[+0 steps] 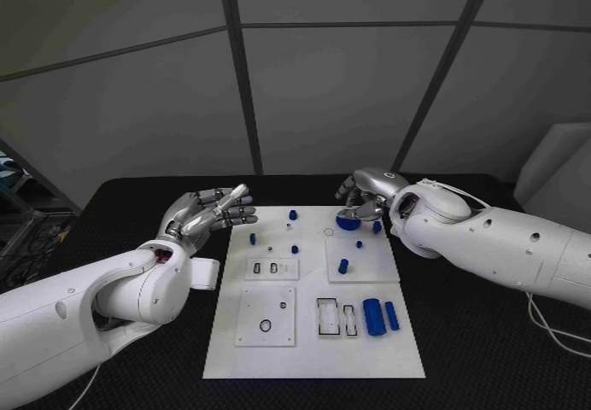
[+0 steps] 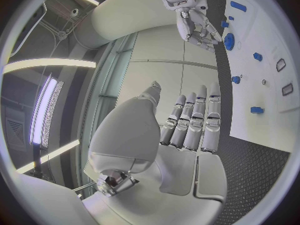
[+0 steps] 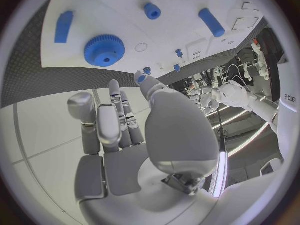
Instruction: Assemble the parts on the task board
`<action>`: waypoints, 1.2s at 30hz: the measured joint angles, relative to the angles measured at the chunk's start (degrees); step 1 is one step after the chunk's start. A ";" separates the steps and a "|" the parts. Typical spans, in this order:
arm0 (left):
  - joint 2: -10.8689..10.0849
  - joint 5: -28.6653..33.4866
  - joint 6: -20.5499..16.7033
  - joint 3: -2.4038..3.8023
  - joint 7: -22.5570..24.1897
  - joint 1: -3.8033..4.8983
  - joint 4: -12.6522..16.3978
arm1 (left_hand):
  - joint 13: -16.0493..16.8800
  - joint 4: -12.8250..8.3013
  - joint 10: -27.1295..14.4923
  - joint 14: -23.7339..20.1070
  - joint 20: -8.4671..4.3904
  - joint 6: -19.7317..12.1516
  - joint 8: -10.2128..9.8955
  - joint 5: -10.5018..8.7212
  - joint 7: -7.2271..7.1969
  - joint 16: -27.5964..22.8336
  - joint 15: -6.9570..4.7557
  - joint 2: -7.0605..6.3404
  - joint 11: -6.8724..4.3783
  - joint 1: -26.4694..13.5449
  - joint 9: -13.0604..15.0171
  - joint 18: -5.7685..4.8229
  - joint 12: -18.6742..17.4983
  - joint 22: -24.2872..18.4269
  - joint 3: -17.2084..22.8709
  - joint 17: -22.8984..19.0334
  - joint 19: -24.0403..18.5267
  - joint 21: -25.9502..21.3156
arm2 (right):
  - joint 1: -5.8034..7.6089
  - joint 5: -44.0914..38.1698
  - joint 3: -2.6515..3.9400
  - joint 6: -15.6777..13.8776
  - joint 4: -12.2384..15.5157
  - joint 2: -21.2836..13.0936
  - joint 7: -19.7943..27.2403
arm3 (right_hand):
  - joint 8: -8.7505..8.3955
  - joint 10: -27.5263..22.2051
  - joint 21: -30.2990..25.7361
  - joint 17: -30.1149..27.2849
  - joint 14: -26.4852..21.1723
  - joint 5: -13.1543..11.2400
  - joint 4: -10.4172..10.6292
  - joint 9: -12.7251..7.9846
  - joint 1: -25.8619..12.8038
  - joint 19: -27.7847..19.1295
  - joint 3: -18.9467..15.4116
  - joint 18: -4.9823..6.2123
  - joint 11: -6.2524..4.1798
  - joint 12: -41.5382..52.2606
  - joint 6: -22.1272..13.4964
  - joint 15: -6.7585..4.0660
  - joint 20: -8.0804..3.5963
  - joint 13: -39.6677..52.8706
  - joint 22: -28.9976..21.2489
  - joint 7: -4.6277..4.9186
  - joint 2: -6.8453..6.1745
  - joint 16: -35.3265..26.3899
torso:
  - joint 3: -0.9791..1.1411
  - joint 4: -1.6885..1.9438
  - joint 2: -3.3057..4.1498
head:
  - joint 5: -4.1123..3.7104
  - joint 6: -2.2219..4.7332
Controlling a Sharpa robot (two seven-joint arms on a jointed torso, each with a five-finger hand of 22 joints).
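The right hand (image 1: 361, 198) hovers at about one o'clock over the far edge of the task board (image 1: 315, 359), fingers apart and grasping nothing, directly above the blue gear (image 1: 348, 222). In the right wrist view the gear (image 3: 104, 50) lies flat on the white plate with the fingertips (image 3: 115, 87) short of it. The left hand (image 1: 212, 212) is held off the board's ten o'clock corner, over the black tabletop (image 1: 123, 201), fingers straight, released and empty.

The risk, as I judge it, is in the pick: the gear is thick, with a raised hub, but fingers closing from above may skid over its teeth or push it toward the small pegs standing near it at the far end, tipping one. A low descent could also nudge the board itself, since nothing pins it.

Counted in the head view: one gear; two blue cylinders (image 1: 373, 316) lying side by side at about five o'clock on the board; roughly seven small blue pegs (image 1: 293, 214) scattered across the far half, though some are too small to be sure of; two hands.
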 measured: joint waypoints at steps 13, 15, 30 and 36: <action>0.58 -0.01 0.67 0.00 -0.33 -0.02 -0.68 | 0.00 0.00 0.00 0.00 0.00 0.00 0.00 0.00 0.00 0.00 0.00 0.00 0.00 0.00 0.00 0.00 0.00 0.01 0.00 0.05 0.00 0.00 | 0.00 2.92 -0.02 3.17 -1.17 -0.46 -2.04 | 2.70 -1.74 6.30 13.48 0.02 1.85 12.46 0.20 7.72 6.69 -15.34 -2.70 -1.84 27.92 -1.44 -1.77 -1.01 28.71 10.89 -1.50 1.05 8.75 | 0.19 -0.30 0.17 | -0.69 -0.38; 0.63 -0.01 0.75 -0.01 -0.40 -0.02 -0.78 | 0.00 0.00 0.00 0.00 0.00 0.00 0.00 0.00 0.00 0.00 0.00 0.00 0.00 0.00 0.00 0.00 0.00 0.01 0.00 0.05 0.00 0.00 | 0.00 3.10 -0.02 4.00 -1.81 -0.16 -2.45 | 2.84 -1.76 6.59 13.82 0.02 1.86 13.17 0.20 7.68 6.69 -15.78 -2.69 -1.82 32.56 -1.68 -1.77 -1.01 33.70 11.53 -1.26 1.04 9.37 | 0.15 -0.29 0.17 | -0.69 -0.52; 0.81 -0.01 1.08 -0.01 -0.69 -0.03 -0.96 | 0.00 0.00 0.00 0.00 0.00 0.00 0.00 0.00 0.00 0.01 0.00 0.00 0.00 0.00 0.00 0.00 0.00 0.01 0.00 0.09 0.00 0.00 | -0.01 3.92 -0.01 7.92 -4.74 1.41 -4.17 | 3.63 -1.52 7.08 13.84 0.03 2.37 13.20 0.26 8.36 7.09 -15.81 -2.67 -1.60 38.50 -1.67 -1.76 -1.03 40.63 12.70 -1.26 1.72 10.03 | 0.12 -0.31 0.14 | -0.55 -0.94; 0.81 -0.01 1.12 -0.01 -0.76 -0.03 -0.99 | 0.00 0.00 0.00 0.00 0.00 0.00 0.00 0.00 0.00 0.01 0.00 0.00 0.00 0.00 0.00 0.00 0.00 0.02 0.00 0.09 0.00 0.00 | -0.01 4.04 0.00 9.40 -5.37 1.98 -4.49 | 3.99 -1.52 7.07 13.84 0.03 2.50 13.20 0.32 8.60 7.09 -15.81 -2.67 -1.60 39.03 -1.67 -1.76 -1.03 41.40 12.75 -1.26 1.95 10.24 | 0.14 -0.37 0.14 | -0.46 -1.02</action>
